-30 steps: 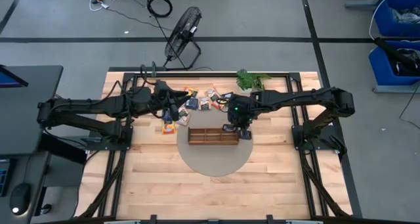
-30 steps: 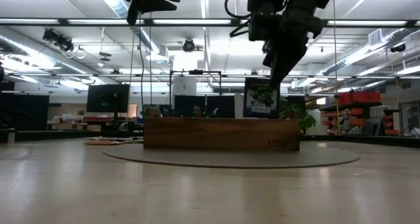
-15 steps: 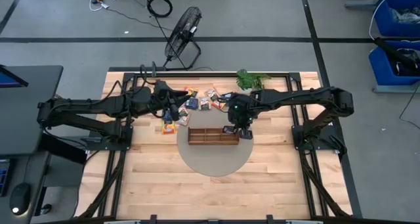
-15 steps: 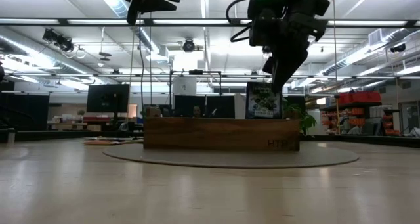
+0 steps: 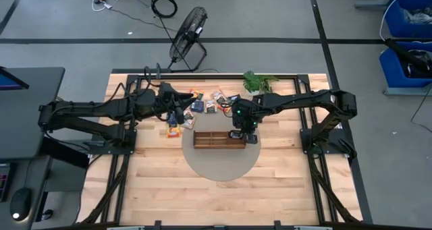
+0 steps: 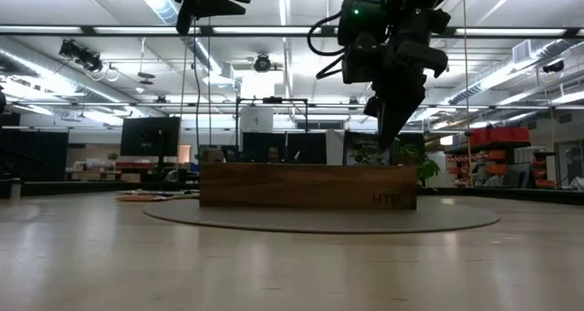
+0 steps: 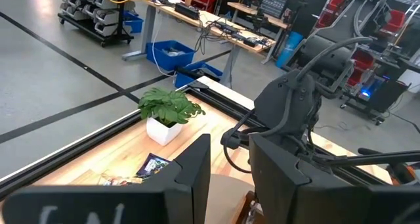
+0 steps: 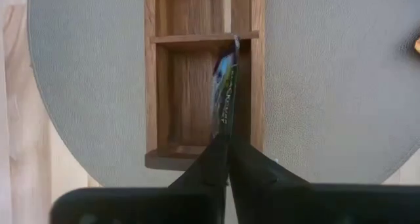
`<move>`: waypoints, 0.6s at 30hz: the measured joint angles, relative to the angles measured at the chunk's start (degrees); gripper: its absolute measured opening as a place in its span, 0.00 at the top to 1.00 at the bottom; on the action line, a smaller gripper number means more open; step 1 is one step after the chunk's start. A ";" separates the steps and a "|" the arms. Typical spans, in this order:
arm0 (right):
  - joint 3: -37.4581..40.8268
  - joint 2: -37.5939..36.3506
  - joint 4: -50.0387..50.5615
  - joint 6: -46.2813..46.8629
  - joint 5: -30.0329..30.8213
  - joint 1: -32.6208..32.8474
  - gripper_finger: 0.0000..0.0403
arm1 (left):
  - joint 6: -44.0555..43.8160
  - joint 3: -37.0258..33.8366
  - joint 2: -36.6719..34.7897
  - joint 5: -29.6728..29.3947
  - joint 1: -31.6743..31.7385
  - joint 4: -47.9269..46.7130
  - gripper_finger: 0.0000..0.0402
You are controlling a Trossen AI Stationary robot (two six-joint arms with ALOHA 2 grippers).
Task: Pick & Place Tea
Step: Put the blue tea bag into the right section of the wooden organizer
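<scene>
Now the right gripper [image 8: 228,142] is loosening around the tea packet [image 8: 224,92], which is dropping edge-on into the end compartment of the tray [image 8: 157,99] just below it. The left gripper [image 5: 177,117], part-open and empty, is hanging over the loose packets [image 5: 202,103] on the counter [image 5: 155,183].

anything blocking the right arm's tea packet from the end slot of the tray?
Nothing visible. The right end effector holds the tea packet on edge directly above the tray's end slot, whose wooden floor looks bare.

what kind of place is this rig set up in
Probably a robotics lab or workshop: blue storage bins beside the wooden table, a black floor fan on taped concrete, and monitors under exposed ceiling ducts.
</scene>
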State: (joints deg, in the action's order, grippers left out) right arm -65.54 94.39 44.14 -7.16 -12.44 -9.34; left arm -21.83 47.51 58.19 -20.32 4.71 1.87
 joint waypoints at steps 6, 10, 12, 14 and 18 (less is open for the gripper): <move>-0.06 0.00 0.33 0.87 1.74 0.00 0.79 | 0.09 0.00 0.02 0.00 0.00 -0.06 0.73; -1.41 0.00 0.95 2.17 1.86 0.00 0.69 | 1.14 0.00 0.02 -0.02 0.00 -0.11 0.73; -2.78 0.00 1.93 2.27 2.22 0.00 0.65 | 1.77 0.00 0.02 -0.01 0.00 -0.18 0.73; -5.07 0.00 3.45 3.32 2.97 0.00 0.62 | 1.91 0.00 0.02 -0.02 0.00 -0.72 0.73; -10.80 -0.02 8.25 4.70 5.59 0.02 0.60 | 0.81 0.00 0.02 -0.84 0.00 -4.97 0.73</move>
State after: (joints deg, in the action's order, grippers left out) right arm -76.34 94.37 52.39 -2.46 -6.85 -9.32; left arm -21.03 47.51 58.22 -21.16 4.71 -3.10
